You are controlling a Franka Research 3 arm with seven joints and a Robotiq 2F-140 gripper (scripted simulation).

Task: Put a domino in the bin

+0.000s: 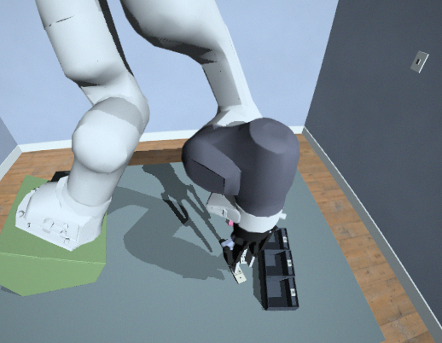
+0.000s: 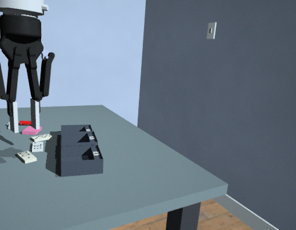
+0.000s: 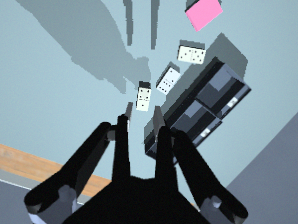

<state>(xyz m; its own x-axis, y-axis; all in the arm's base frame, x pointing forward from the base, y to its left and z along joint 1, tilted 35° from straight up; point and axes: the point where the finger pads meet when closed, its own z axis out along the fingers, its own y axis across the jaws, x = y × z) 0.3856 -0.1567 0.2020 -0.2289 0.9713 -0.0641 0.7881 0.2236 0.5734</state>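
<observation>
Black two-finger claw [image 2: 23, 126] hangs above the grey table [image 2: 155, 171], fingers partly closed, gripping nothing. Three white rectangular dominoes [image 3: 144, 97] lie flat in a row just ahead of the fingertips. Dark grey three-compartment bin row [image 2: 80, 154] sits beside them. Pink flat block [image 3: 204, 13] lies beyond.

Top: high beside arm. Exterior: low tableside. Wrist: downward. Bins [image 1: 279, 270] shared.

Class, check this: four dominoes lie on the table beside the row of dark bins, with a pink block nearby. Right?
Not quite: the exterior view shows three dominoes, not four. They do lie beside the row of dark bins, with the pink block nearby.
</observation>
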